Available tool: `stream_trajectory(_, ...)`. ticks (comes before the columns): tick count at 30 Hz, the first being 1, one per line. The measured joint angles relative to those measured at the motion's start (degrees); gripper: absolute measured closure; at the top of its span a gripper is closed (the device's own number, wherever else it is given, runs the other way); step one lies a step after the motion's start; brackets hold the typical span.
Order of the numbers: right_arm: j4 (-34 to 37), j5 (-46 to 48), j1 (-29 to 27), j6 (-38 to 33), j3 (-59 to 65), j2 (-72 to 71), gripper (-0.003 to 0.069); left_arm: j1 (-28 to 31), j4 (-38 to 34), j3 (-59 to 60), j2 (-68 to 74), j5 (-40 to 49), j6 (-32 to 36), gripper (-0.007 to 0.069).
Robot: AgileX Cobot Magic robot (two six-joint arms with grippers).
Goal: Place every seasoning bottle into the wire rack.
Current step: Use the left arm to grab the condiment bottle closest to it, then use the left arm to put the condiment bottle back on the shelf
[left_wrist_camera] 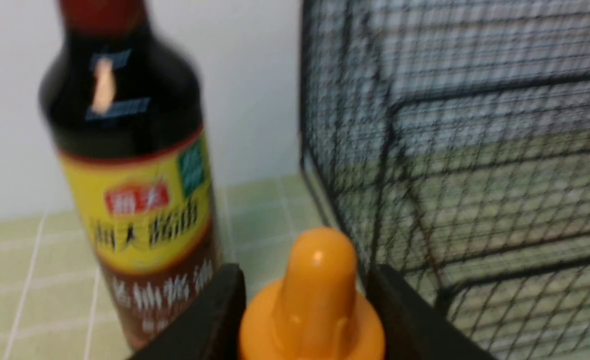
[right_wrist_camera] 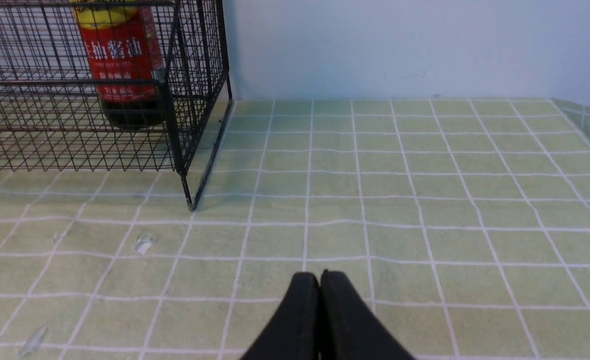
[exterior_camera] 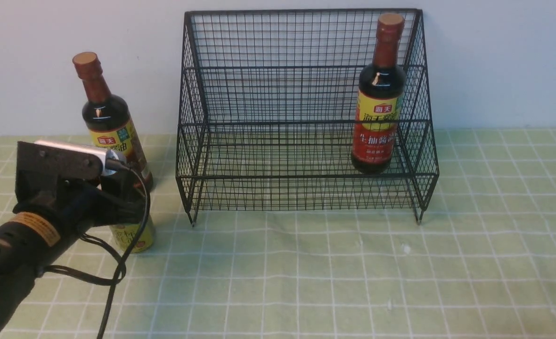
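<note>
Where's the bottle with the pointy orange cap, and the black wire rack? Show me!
Short bottle with pointy orange cap (left_wrist_camera: pixel 321 280): left wrist view, on its orange cap.
Black wire-mesh rack (exterior_camera: pixel 306 176): front view, on its lower front bar.

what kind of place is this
Probably a tabletop test setup made to look like a kitchen counter: a checked cloth, a wire rack and sauce bottles beneath a robot arm.
</note>
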Motion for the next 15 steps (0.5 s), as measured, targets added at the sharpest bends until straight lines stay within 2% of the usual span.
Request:
stream_trajectory(7,0.0,0.0,0.0,0.0,0.0,0.0,0.0673,0.0,2.8,-4.9,-12.8,7.1,-4.9,0.0347)
stream_trajectory(12,0.0,0.0,0.0,0.0,0.0,0.0,0.0673,-2.0,12.8,-12.4,-14.9,7.9,-16.0,0.0347)
stream_trajectory(15,0.0,0.0,0.0,0.0,0.0,0.0,0.0673,-5.3,16.8,-16.6,-11.9,7.9,-18.7,0.0347)
